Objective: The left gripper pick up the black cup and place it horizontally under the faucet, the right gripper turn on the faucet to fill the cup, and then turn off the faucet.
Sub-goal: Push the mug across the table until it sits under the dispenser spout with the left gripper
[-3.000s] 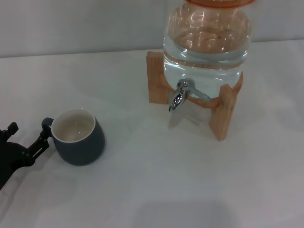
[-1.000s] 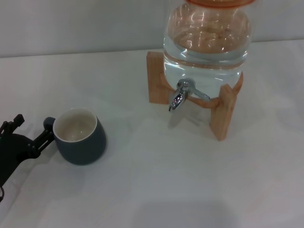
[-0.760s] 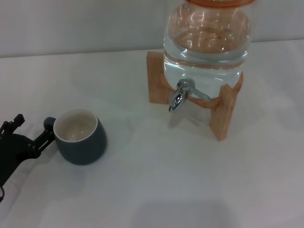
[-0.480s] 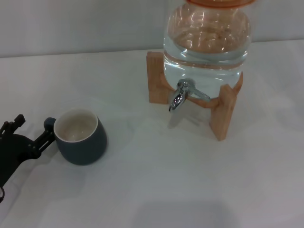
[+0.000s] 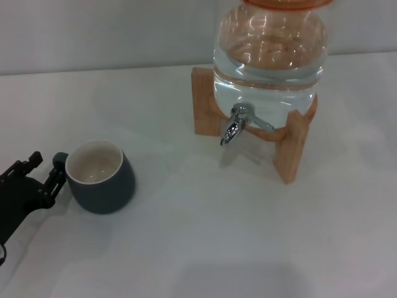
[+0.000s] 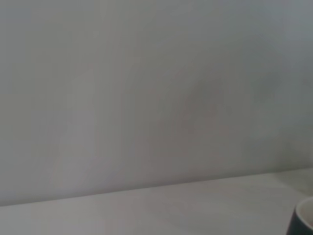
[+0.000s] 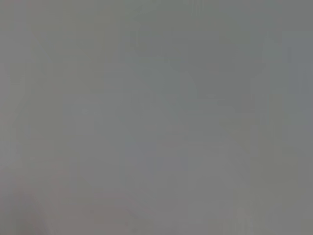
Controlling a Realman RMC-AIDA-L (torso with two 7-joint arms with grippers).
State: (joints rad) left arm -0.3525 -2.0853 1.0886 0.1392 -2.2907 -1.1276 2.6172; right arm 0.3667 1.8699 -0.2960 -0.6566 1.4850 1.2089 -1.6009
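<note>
Matte charcoal glaze outside, cream-white inside: black cup (image 5: 99, 184), squat and rounded, upright on white table (image 5: 205, 236), mouth opening upward, small loop handle turned toward robot's left. Sits toward near left of table, well apart from faucet (image 5: 234, 126).

Left gripper (image 5: 44, 175), black jointed claw, low at left edge, fingers spread apart on either side of cup's handle; upper fingertip (image 5: 34, 159) away from cup, nearer fingertip (image 5: 56, 176) right at handle. Whether touching, unclear. Not closed on anything.

Shiny chrome spigot with lever handle, jutting forward and downward from base of large clear water jar (image 5: 270, 59). Jar round-bodied, glassy, water-filled, with orange band at top, cradled in light wooden stand (image 5: 291, 149) of flat upright slabs.

Left wrist view: pale blank wall, strip of table, and only a dark curved sliver of cup's rim (image 6: 303, 221) at corner. Right wrist view: plain grey, nothing distinguishable. Right gripper not visible anywhere.
</note>
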